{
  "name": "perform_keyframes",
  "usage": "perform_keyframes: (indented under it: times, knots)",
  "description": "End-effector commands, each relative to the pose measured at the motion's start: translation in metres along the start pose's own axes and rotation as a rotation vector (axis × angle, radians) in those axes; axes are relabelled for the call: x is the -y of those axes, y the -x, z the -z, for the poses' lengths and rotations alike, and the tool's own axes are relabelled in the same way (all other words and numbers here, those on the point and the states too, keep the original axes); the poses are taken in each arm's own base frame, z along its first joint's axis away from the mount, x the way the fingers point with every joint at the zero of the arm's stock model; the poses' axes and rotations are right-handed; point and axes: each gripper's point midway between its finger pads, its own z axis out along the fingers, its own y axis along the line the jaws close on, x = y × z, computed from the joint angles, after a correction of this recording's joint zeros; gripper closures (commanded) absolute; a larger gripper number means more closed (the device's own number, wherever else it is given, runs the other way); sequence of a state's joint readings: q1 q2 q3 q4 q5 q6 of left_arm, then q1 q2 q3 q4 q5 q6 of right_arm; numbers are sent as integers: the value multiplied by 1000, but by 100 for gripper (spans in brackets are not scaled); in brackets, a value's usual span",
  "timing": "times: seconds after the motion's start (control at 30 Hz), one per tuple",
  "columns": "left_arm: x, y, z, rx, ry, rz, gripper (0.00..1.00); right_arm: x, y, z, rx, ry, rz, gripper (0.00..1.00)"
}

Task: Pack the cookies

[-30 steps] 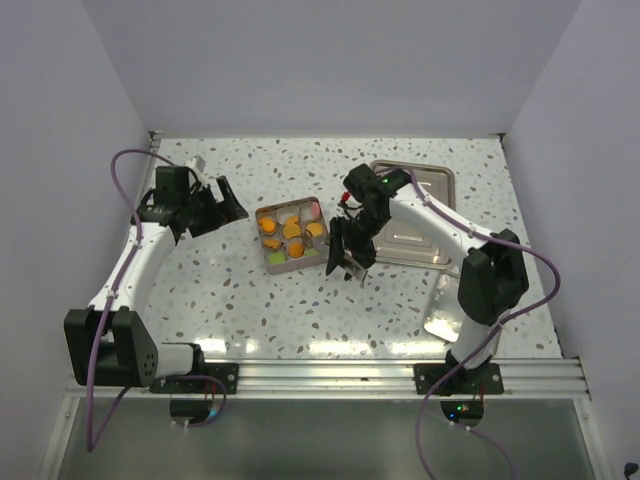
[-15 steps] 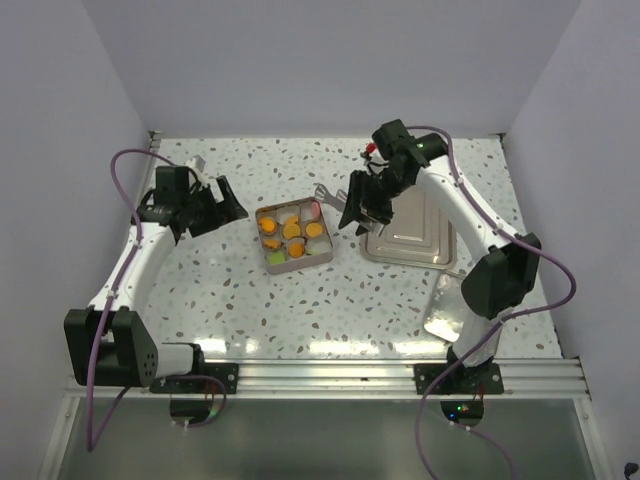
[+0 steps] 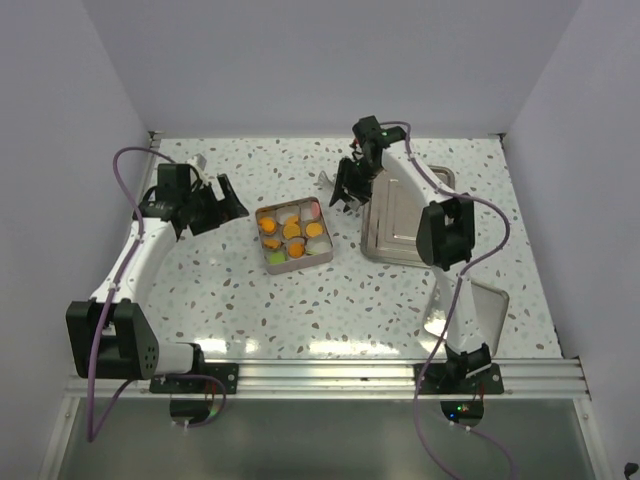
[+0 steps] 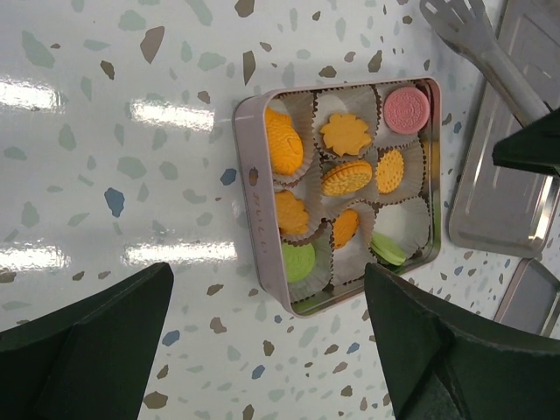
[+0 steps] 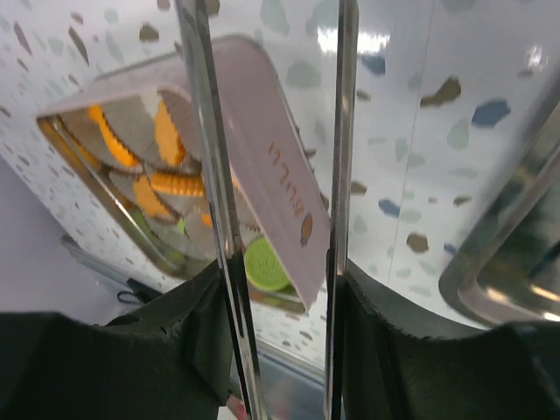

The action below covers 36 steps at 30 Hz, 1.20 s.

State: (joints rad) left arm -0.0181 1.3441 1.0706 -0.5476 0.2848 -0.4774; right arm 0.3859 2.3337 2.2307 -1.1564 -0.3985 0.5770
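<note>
table (image 3: 240, 300): white speckled terrazzo, glossy | walls (image 3: 300, 60): plain lavender

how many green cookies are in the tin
2. Both sit in the near row of the tin: one green cookie at the left corner cup, the other green cookie two cups along. Paper cups may hide more.

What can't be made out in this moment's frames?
Right wrist: the tongs' tips, cut off by the top edge; some cookies, hidden behind the tin wall.
Left wrist: the metal tray, cut off at the right edge.
Top external: cookie shapes, too small.
</note>
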Motion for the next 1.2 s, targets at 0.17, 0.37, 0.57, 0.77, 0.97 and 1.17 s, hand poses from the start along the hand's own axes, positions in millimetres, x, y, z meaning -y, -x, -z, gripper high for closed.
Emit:
perform_keyframes:
  times: [0.17,0.37,0.57,0.77,0.97,1.17]
  knots:
    - [10,14,8,29,-23,-24,4,-6,72,-32,198,7,-45,53]
    - [11,18,10,38,-17,-29,4,20,71,-51,197,-85,-25,41]
    - [11,17,6,28,-22,-20,4,30,65,-56,173,-119,2,30]
    - [12,18,8,27,-27,-27,4,29,63,-46,177,-124,28,17]
    - [14,19,12,37,-31,-30,4,11,59,18,257,-120,97,16]
    - [12,12,12,32,-34,-28,4,38,18,116,378,-246,186,16]
